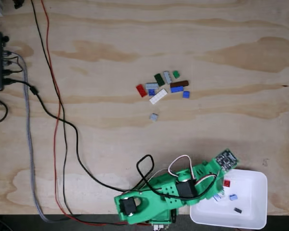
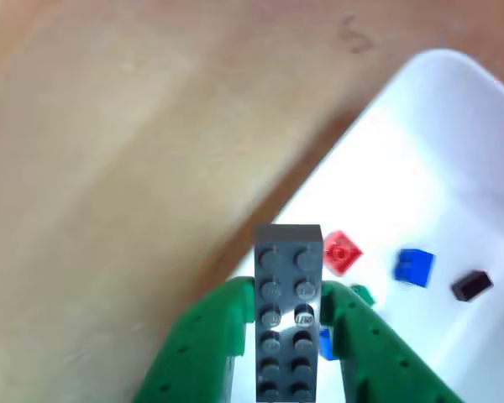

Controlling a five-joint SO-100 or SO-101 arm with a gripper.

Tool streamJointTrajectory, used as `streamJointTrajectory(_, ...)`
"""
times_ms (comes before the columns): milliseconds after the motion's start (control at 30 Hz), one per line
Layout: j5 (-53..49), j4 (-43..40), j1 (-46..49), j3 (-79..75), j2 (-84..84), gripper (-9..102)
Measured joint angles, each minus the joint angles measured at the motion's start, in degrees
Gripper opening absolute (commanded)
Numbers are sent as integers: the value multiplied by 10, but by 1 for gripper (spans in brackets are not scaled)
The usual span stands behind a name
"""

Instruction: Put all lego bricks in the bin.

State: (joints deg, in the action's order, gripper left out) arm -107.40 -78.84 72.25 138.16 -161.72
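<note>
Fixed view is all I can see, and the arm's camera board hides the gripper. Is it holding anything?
Observer: Yes. In the other view the gripper is shut on a dark grey brick, clamped between its green fingers.
Operator: What sort of brick?
Observer: A long one, two studs wide, sticking out past the fingertips.
Operator: Is it over the bin?
Observer: It looks so. The brick's far end sits just inside the bin's rim, close to the red brick lying on the white floor.
</note>
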Motion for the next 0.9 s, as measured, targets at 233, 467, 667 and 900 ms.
streamJointTrajectory(233, -57, 50, 78, 81, 2, 30)
streamJointTrajectory(467, -24, 57, 48, 89, 4, 43)
streamJointTrajectory(667, 166, 130, -138, -23, 117, 38)
streamJointTrajectory(900, 325, 120, -528, -158, 449, 34)
